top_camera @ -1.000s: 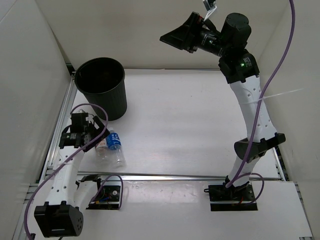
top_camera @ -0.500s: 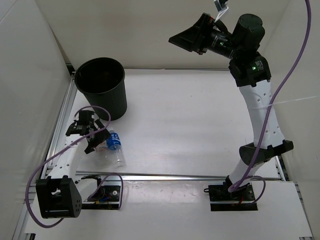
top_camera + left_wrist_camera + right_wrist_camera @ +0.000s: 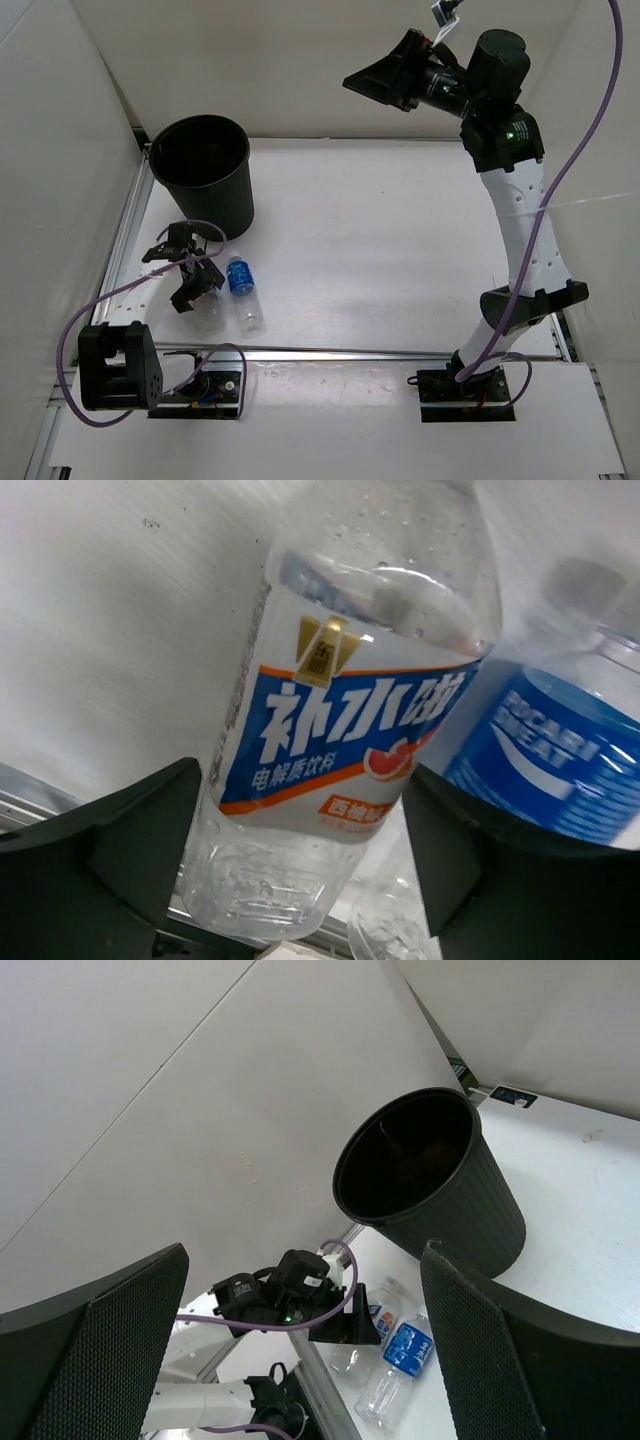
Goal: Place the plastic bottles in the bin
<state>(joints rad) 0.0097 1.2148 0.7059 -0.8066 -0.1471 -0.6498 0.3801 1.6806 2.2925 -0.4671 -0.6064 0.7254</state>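
Observation:
Two plastic bottles lie side by side near the table's front left. One is clear with a blue, white and orange label (image 3: 350, 730) (image 3: 372, 1312). The other carries a blue label (image 3: 240, 280) (image 3: 560, 760) (image 3: 405, 1345). My left gripper (image 3: 195, 285) (image 3: 300, 870) is open and low, with its fingers (image 3: 130, 850) on either side of the first bottle's base. The left finger is against the bottle, and a thin gap shows at the right one. The black bin (image 3: 205, 180) (image 3: 440, 1190) stands upright behind them. My right gripper (image 3: 365, 78) (image 3: 305, 1350) hangs open and empty, high over the table's far side.
A metal rail (image 3: 125, 240) runs along the table's left edge and another along the front, just in front of the bottles. White walls close in the left, back and right. A purple cable (image 3: 95, 320) loops beside the left arm.
My left gripper has swung down over the bottle and its jaws have narrowed around it. The blue-labelled bottle has shifted slightly right. My right arm moved a little to the right and is still moving.

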